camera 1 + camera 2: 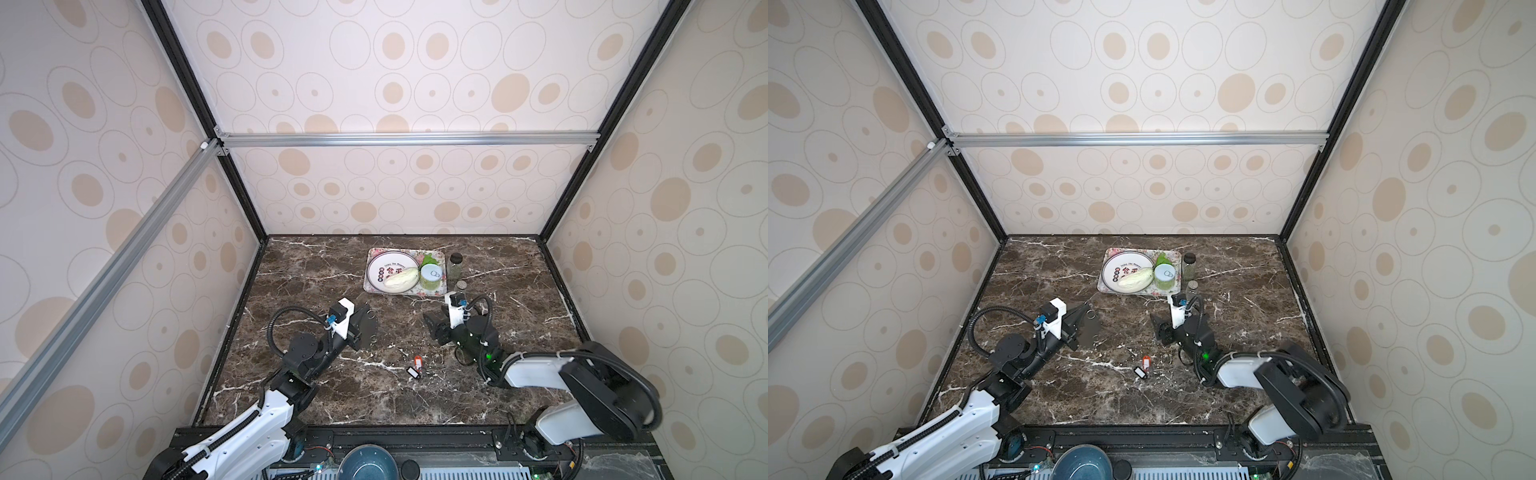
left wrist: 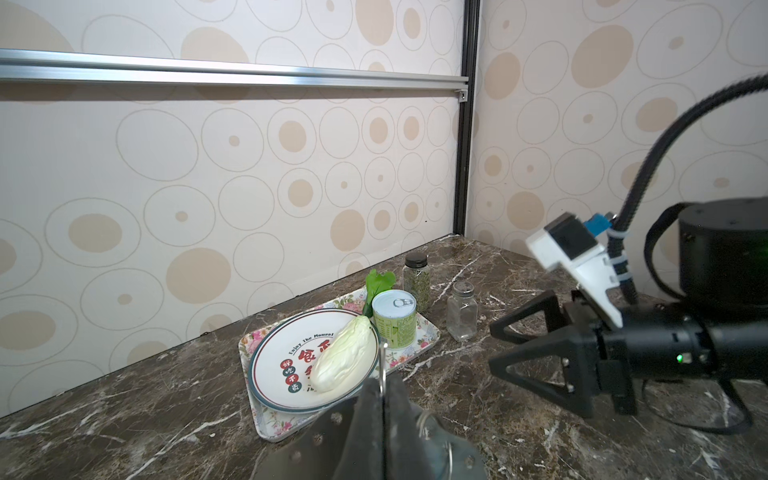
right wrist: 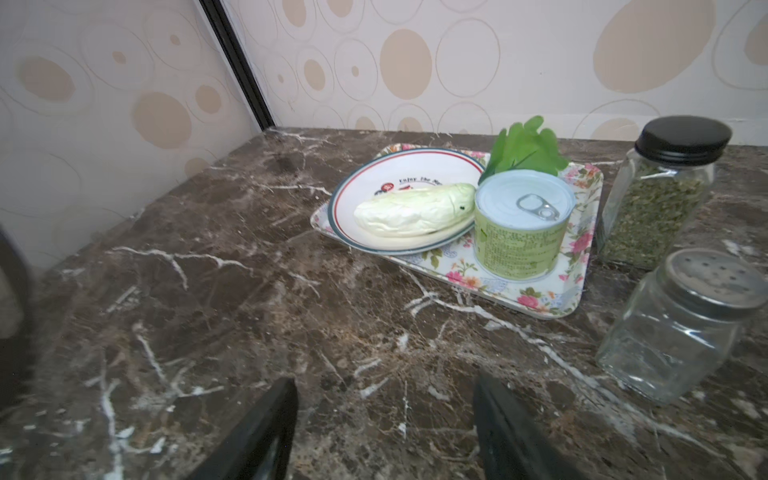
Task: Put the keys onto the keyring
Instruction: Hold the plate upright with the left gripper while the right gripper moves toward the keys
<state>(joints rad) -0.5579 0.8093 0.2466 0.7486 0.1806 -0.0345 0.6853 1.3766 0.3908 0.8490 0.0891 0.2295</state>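
Note:
The keyring (image 1: pixel 368 332) (image 1: pixel 1090 333), a flat grey oval plate with small rim holes, is held edge-on above the table in my left gripper (image 1: pixel 362 319) (image 1: pixel 1080 316). In the left wrist view the left gripper (image 2: pixel 382 397) is shut on the keyring (image 2: pixel 299 451). The keys lie on the marble between the arms: a red-orange tagged one (image 1: pixel 417 363) (image 1: pixel 1145 362) and a black tagged one (image 1: pixel 412 372) (image 1: pixel 1140 372). My right gripper (image 1: pixel 433 326) (image 1: pixel 1160 328) (image 2: pixel 496 345) (image 3: pixel 384 388) hovers open and empty, farther back than the keys.
A floral tray (image 1: pixel 371 288) (image 3: pixel 579 286) at the back holds a white plate (image 1: pixel 380 266) with a pale cabbage (image 1: pixel 400 277), a green can (image 1: pixel 431 277) and a leaf. Two glass jars (image 1: pixel 456 264) (image 1: pixel 461 286) stand right of it. A blue bowl (image 1: pixel 368 463) sits below the front edge.

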